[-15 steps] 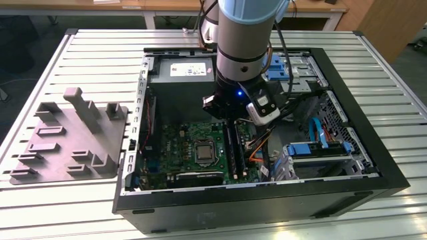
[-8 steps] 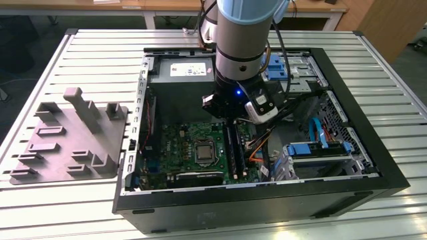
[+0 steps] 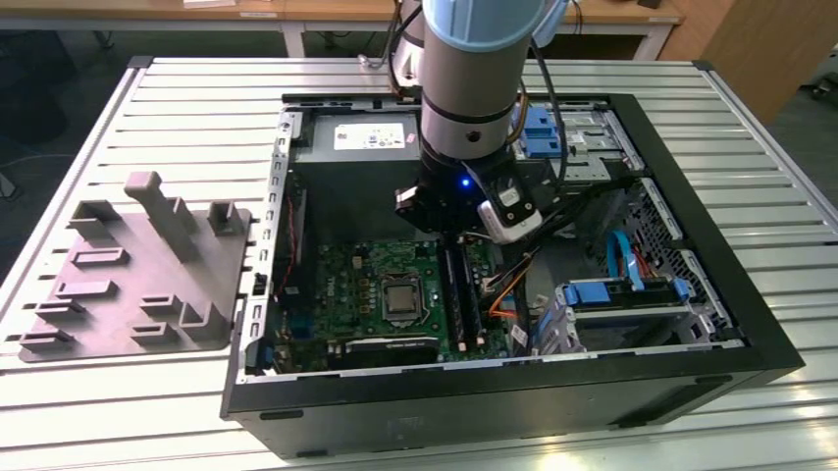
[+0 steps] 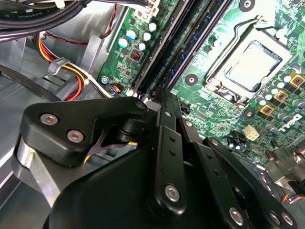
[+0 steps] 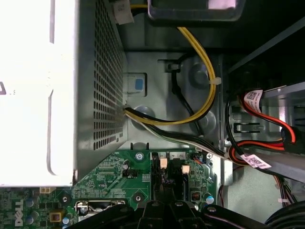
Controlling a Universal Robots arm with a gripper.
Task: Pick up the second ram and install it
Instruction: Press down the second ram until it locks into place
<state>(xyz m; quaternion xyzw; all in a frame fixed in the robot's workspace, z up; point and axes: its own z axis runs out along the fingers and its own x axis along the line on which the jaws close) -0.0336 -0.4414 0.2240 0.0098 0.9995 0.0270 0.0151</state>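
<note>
While the arm reaches down into the open computer case [image 3: 733, 339] lying on the slatted metal desk [image 3: 157, 83], its tool [image 3: 452, 235] sits low over the green motherboard [image 3: 373, 265], right at the end of the long black memory slots [image 3: 458, 294]. In the exterior view these slots run beside the processor socket [image 3: 396, 297], on the exterior view's right of it.

In the second wrist view the tool's black linkages [image 4: 164, 157] draw together to a narrow point just over the slot ends [image 4: 157, 81], so the fingers look nearly closed. Whether they hold the second ram is hard to say, since the tips are hidden behind the linkages. A dark, slim strip [image 4: 183, 55] lies along the slots there and may be the second ram seated in its slot, but I cannot be sure.

In the same view, the silver processor socket [image 4: 250, 64] sits beside the slots. Red, yellow and black cables [image 4: 71, 76] cross the case floor near the board's edge.

In the first wrist view, a perforated grey metal box [image 5: 102, 81] stands beside yellow and black wiring [image 5: 200, 90].

On the desk, outside the case on the exterior view's left, lies a grey moulded fixture tray [image 3: 137, 270] with upright posts.
</note>
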